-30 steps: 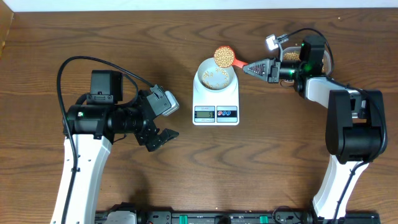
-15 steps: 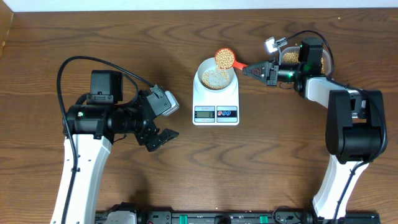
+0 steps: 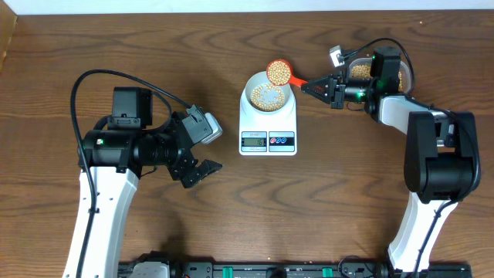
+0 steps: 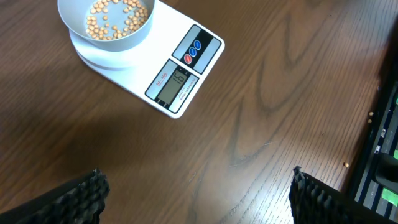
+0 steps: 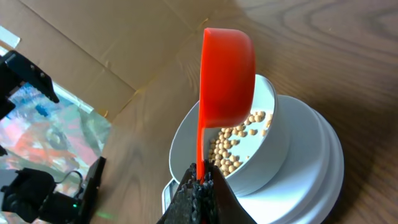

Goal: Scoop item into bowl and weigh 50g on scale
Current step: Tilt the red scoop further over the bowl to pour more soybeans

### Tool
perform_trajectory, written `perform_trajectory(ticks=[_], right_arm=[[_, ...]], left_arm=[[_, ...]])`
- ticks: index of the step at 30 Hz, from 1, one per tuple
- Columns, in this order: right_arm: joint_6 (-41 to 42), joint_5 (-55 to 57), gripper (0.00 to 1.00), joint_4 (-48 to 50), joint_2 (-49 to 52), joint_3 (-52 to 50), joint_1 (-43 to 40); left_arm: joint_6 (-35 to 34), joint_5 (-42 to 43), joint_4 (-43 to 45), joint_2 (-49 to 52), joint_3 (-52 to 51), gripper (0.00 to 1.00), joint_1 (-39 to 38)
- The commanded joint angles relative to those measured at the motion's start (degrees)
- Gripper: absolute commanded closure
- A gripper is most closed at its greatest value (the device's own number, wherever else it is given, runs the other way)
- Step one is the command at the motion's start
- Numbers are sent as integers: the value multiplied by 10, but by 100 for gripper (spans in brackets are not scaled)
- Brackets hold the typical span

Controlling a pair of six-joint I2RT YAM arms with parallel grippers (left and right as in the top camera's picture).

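Orange-red plastic scoop (image 3: pixel 279 72) tipped above a small round pale blue-white bowl (image 5: pixel 186 148).
Right gripper (image 3: pixel 316 86) was clamped on the scoop's handle. The bowl sat on the flat white rectangular scale (image 3: pixel 267 127) with small tan-yellow beans (image 3: pixel 268 94) inside. Left gripper (image 3: pixel 202 171) hung spread wide, holding nothing, over the wooden table (image 3: pixel 231 224).

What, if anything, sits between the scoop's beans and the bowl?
Nothing visible. The right gripper holds the scoop of beans above the far rim of the bowl, which sits open-topped on the scale. The left gripper is off to the side.
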Motion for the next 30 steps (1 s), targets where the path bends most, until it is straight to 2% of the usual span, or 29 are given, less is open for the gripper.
perform_trajectory(ticks=[1,21,30], right_arm=[[-31,-9,99,2,1,1,3],[-41,12,99,4,0,1,4],[96,-19,99,30,0,1,3]], left_arm=[[8,1,-2,3,9,5,2],[8,2,-2,3,9,5,2],[8,2,-2,3,9,5,2]])
